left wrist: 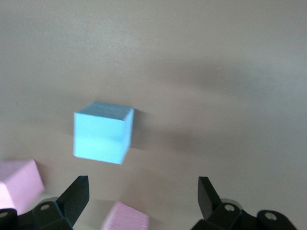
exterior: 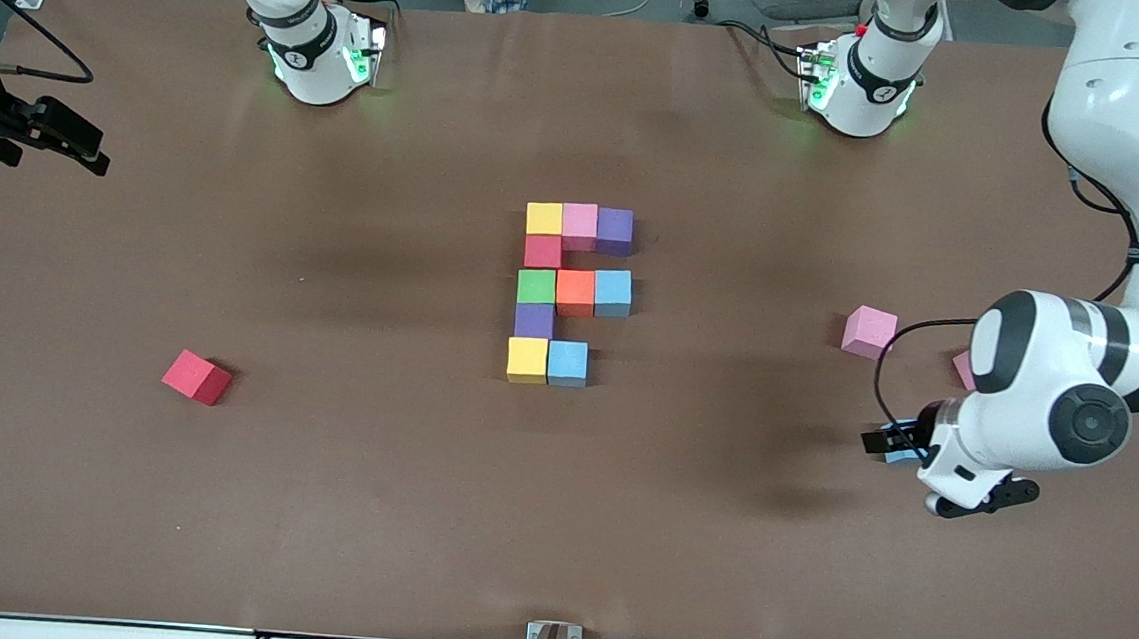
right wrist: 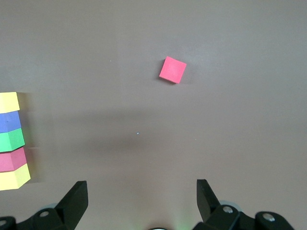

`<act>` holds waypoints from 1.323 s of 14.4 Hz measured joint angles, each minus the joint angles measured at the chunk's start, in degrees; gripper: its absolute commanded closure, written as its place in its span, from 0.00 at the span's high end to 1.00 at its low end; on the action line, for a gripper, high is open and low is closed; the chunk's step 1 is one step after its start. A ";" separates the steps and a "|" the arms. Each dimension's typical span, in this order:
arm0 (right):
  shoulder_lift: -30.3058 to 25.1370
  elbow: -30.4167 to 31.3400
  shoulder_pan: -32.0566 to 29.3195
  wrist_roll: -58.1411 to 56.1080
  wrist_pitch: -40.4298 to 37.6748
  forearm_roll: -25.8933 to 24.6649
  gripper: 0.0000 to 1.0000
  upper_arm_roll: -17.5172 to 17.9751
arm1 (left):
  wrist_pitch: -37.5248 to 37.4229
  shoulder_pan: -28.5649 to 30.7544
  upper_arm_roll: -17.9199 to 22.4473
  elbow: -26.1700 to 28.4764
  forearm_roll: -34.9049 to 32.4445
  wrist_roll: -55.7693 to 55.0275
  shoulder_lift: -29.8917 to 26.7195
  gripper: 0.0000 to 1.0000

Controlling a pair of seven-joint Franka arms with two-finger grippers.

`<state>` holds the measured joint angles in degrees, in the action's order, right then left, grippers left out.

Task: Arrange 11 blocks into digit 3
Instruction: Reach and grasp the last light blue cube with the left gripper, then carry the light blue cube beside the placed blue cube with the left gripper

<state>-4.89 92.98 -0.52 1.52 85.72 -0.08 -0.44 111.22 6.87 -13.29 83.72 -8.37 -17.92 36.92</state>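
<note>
Ten cubes form the digit 3 [exterior: 571,295] at desk centre. My left gripper [left wrist: 141,191], fingers wide and empty, hovers over the light blue block [left wrist: 102,132] at three o'clock; next, descend and grasp. My right gripper [right wrist: 139,196] waits open.

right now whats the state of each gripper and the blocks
left gripper: open, empty, over a loose blue block
right gripper: open, empty, waiting
digit: ten blocks touching, nearest bar one short
red block: loose, toward the right arm's end
pink block: loose, toward the left arm's end
</note>
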 measured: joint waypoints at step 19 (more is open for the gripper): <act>-0.62 -0.01 0.02 -2.91 -2.18 0.00 1.00 0.10 | 8.77 5.21 -0.37 0.85 -0.03 15.74 8.43 0.20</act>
<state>-5.52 92.97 -0.50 -1.39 83.54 -0.08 -0.33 120.00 12.07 -13.66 84.58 -8.39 -2.18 45.35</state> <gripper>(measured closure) 0.000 0.388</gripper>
